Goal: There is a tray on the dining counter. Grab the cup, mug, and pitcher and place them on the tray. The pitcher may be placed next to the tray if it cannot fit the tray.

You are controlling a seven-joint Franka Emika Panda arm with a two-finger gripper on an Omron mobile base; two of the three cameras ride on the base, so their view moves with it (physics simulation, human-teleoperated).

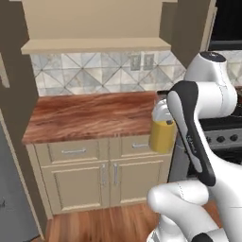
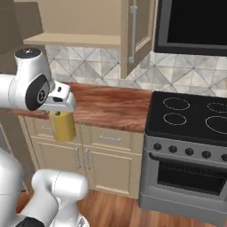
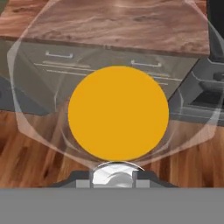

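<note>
A tall clear glass pitcher (image 1: 162, 135) (image 2: 63, 127) holding orange-yellow liquid hangs in the air in front of the cabinet drawers, off the counter's right end. My gripper (image 1: 162, 112) (image 2: 60, 104) comes down on it from above and is shut on its rim. The hand view looks straight down into the pitcher (image 3: 118, 113), whose round orange surface sits just above my gripper (image 3: 116, 174) there. The tray, the dining counter, the cup and the mug are out of view.
A short wood counter (image 1: 90, 116) on beige cabinets (image 1: 104, 175) stands straight ahead. A black stove (image 2: 190, 119) adjoins it on the right, under a dark microwave (image 2: 190, 24). A wall shelf (image 1: 94, 45) hangs above. Wooden floor (image 1: 99, 224) lies below.
</note>
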